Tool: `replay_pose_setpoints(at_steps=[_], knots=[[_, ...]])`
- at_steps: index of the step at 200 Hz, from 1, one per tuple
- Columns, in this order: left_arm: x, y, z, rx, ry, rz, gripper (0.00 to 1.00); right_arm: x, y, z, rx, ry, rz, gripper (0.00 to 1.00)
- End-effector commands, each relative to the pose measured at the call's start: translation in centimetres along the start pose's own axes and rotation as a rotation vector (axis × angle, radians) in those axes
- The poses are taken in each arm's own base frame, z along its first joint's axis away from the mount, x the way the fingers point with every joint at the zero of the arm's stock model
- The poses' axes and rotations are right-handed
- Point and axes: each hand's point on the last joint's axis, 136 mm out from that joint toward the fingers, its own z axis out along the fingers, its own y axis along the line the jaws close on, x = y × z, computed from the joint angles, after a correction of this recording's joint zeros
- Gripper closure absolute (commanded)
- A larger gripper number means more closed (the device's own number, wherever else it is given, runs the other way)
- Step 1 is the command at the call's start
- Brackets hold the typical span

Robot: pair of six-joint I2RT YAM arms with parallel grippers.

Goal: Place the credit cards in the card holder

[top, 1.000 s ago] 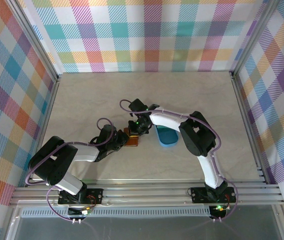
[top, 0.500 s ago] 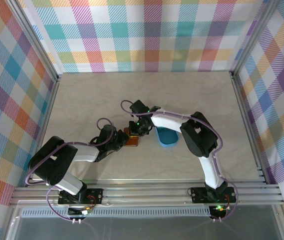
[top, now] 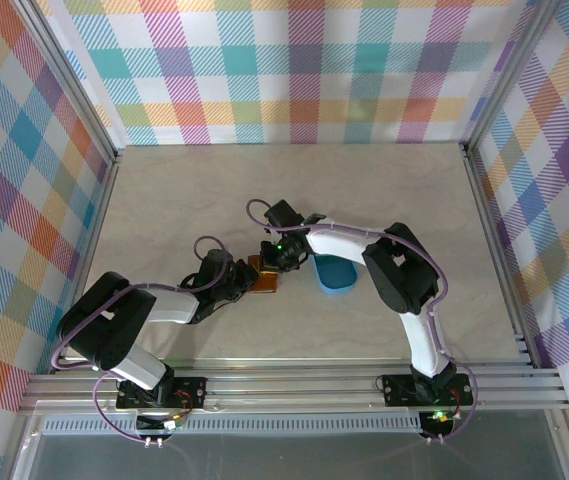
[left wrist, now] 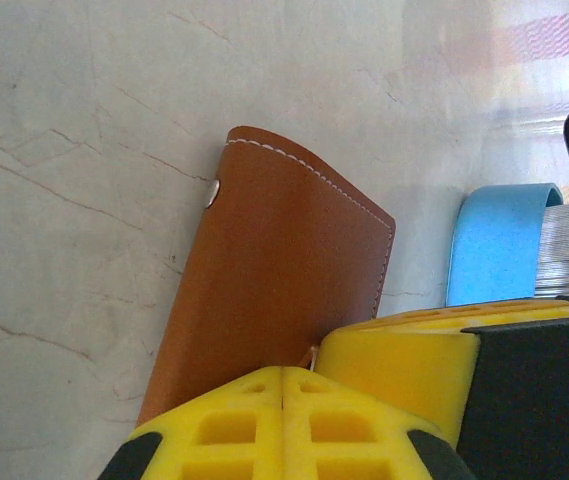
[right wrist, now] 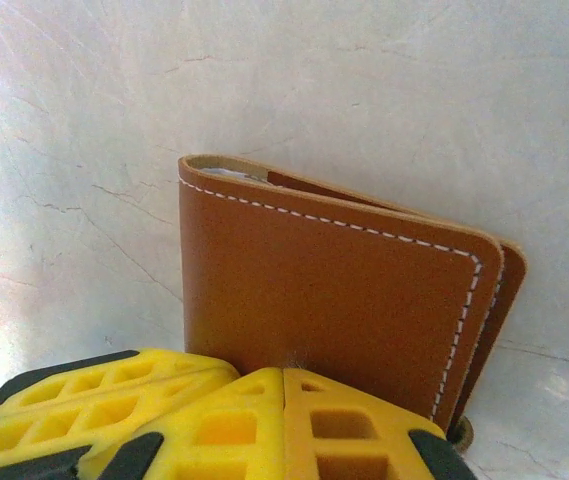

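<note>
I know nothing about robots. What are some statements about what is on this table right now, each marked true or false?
1. The card holder is brown leather with pale stitching. True.
2. In the overhead view, the blue tray lies to the left of the card holder. False: it lies to the right of it.
3. The left gripper and the right gripper both have their yellow fingers shut. True.
4. The card holder lies against the checked back wall. False: it lies around the middle of the table, between the two grippers.

No readable text, label, brand or number anywhere.
</note>
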Motion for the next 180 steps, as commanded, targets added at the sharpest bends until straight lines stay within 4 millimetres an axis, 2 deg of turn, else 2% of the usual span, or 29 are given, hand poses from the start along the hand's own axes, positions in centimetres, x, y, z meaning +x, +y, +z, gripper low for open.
replay_pose_setpoints(at_steps=[1, 40, 89, 141, 180], knots=[[2.5, 3.9, 0.1, -0.118, 0.079, -0.025, 1.00, 1.5, -13.2, 2.1, 0.406, 0.021, 0.135, 1.00], [2.4, 3.9, -0.1, -0.128, 0.074, -0.024, 1.00, 0.2, -11.6, 0.1, 0.363, -0.033, 0.111, 1.00], [2.5, 4.0, 0.2, -0.134, 0.085, -0.022, 1.00, -1.3, -7.4, -1.8, 0.229, -0.084, 0.008, 1.00], [1.9, 2.5, 0.1, -0.093, 0.074, 0.000, 1.00, -1.6, -2.4, -3.0, 0.027, -0.073, -0.055, 1.00], [0.9, 1.2, -1.1, -0.109, 0.049, 0.059, 1.00, -2.4, -0.9, -5.3, 0.005, -0.124, -0.079, 1.00]])
